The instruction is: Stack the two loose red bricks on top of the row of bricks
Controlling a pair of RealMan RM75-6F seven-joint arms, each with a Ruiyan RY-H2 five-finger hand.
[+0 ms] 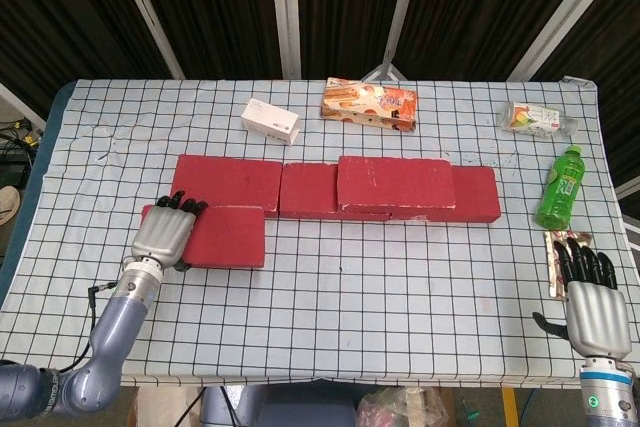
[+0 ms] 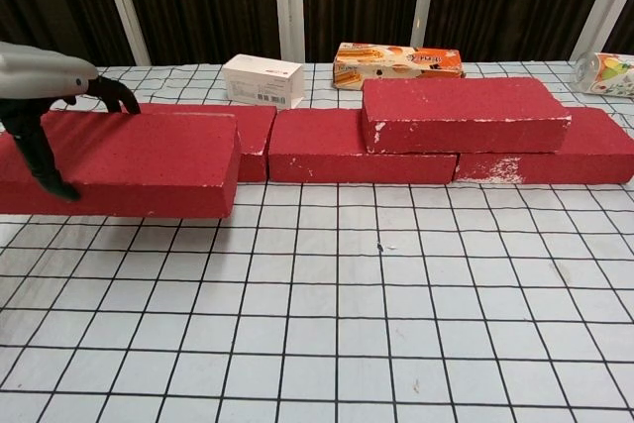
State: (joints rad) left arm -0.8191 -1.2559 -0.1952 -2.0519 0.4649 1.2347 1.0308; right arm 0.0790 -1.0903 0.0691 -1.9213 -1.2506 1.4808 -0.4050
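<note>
A row of red bricks (image 1: pixel 300 188) (image 2: pixel 357 146) lies across the middle of the checked table. One red brick (image 1: pixel 396 184) (image 2: pixel 464 113) lies stacked on the row's right half. My left hand (image 1: pixel 163 238) (image 2: pixel 40 76) grips the left end of the other loose red brick (image 1: pixel 222 236) (image 2: pixel 139 163) and holds it off the table, just in front of the row's left brick (image 1: pixel 225 179). My right hand (image 1: pixel 590 299) hangs open at the table's near right corner, holding nothing.
A white box (image 1: pixel 270 120) (image 2: pixel 262 79) and an orange snack box (image 1: pixel 369 105) (image 2: pixel 396 61) lie behind the row. A green bottle (image 1: pixel 559 187) lies at the right, a clear bottle (image 1: pixel 538 119) lies at the far right, and a brown wrapper (image 1: pixel 552 257) is by my right hand.
</note>
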